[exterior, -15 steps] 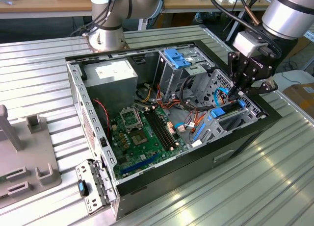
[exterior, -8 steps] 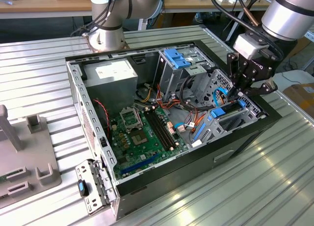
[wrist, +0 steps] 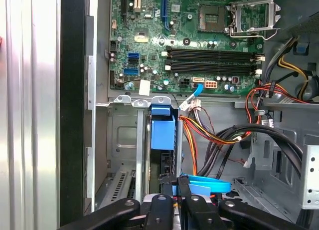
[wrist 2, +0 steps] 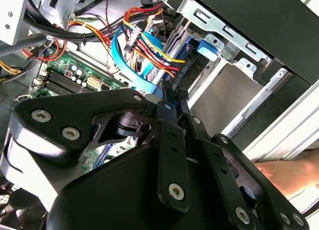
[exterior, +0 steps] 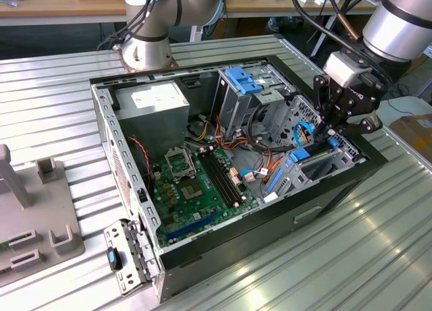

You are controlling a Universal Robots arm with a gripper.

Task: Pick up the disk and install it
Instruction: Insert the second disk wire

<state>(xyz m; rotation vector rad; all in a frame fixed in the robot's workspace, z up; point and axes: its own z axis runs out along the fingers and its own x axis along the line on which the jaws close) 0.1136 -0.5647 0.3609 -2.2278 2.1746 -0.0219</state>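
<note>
The fingers (wrist: 174,190) pinch the disk (wrist: 163,132), which stands on edge in the case's (exterior: 270,210) drive bay, long axis pointing down into it.

A ribbed metal table (exterior: 378,210) carries the open computer case (exterior: 324,189) and a grey fixture (exterior: 40,216).
</note>
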